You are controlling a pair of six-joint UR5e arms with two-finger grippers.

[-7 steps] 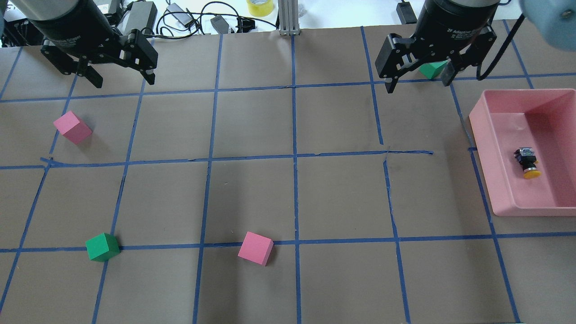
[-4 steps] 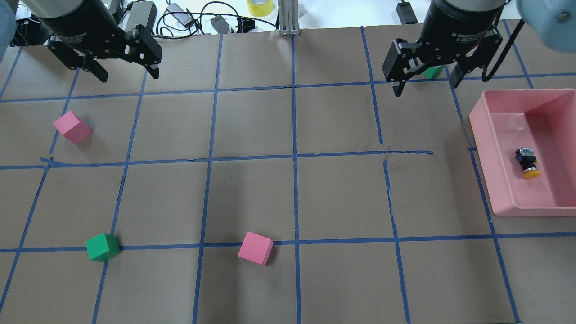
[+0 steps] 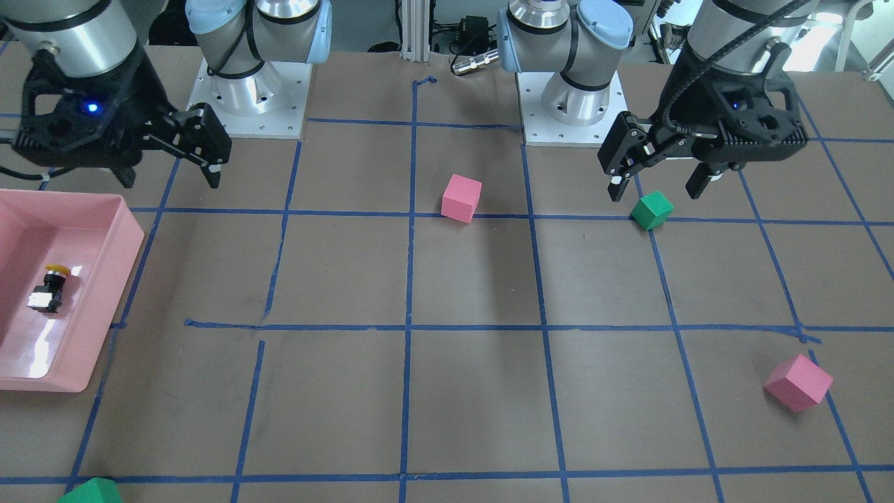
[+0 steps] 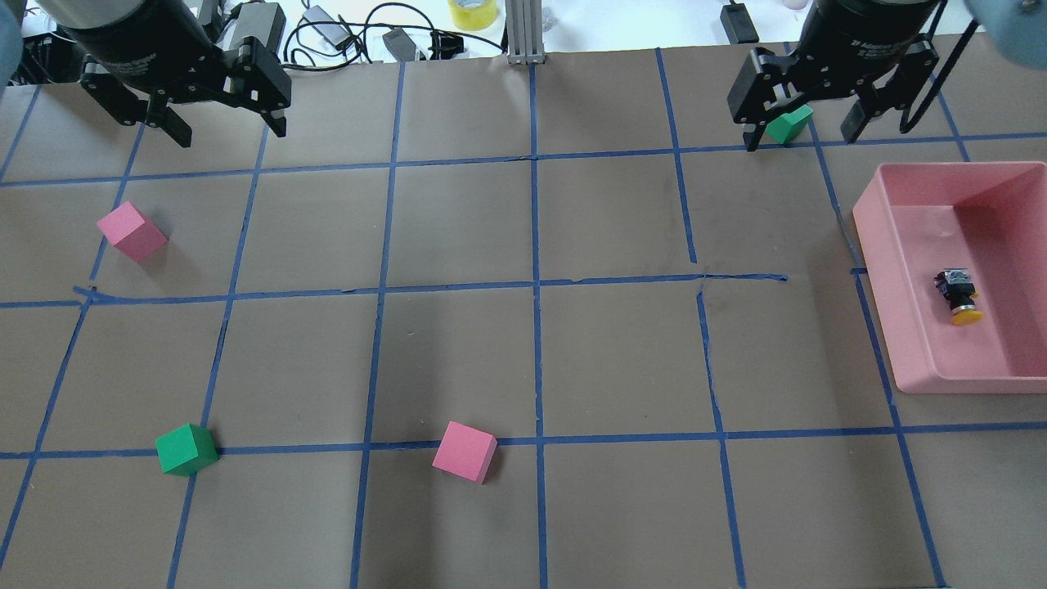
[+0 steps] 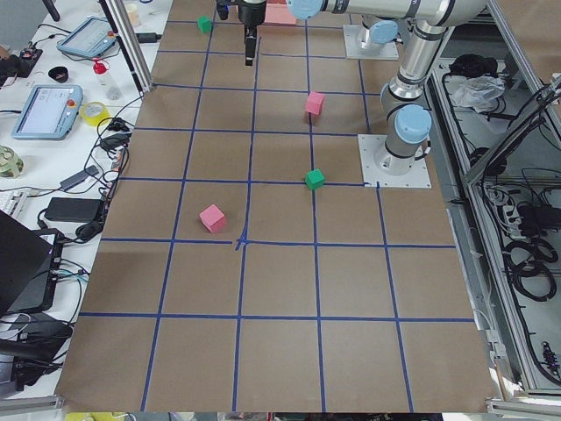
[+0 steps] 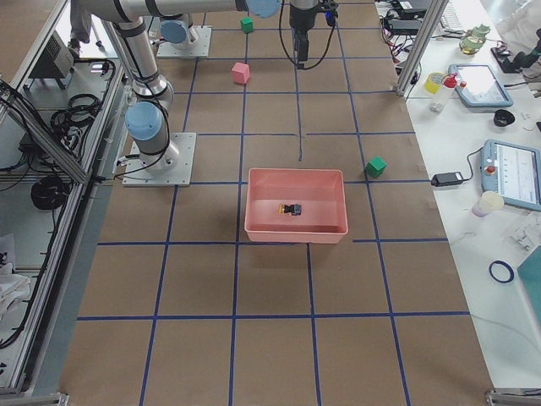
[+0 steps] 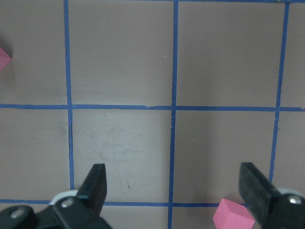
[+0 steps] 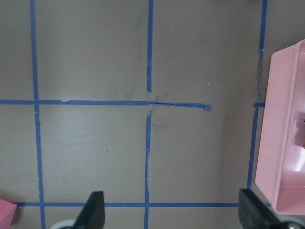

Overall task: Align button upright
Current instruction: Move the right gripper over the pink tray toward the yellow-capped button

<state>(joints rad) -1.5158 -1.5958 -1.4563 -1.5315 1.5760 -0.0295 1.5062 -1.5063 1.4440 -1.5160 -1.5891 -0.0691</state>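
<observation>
The button (image 4: 959, 296), with a yellow cap, black body and grey-white base, lies on its side inside the pink tray (image 4: 873, 237) at the table's right. It also shows in the front view (image 3: 49, 288) and the right side view (image 6: 292, 208). My right gripper (image 4: 800, 139) is open and empty, raised well above the table and left of the tray; it also shows in the front view (image 3: 171, 181). Its wrist view shows the tray's edge (image 8: 281, 143). My left gripper (image 4: 231, 131) is open and empty, high over the left half.
Two pink cubes (image 4: 131, 231) (image 4: 465, 451) and a green cube (image 4: 186, 449) sit on the taped brown table. Another green cube (image 4: 787, 124) shows between the right gripper's fingers, on the table beyond it. Cables and yellow tape (image 4: 473, 12) lie past the far edge.
The right gripper has shifted to the right and up in the overhead view, nearer the tray's side. The left gripper has not moved. Both stay open; the button has not moved.
</observation>
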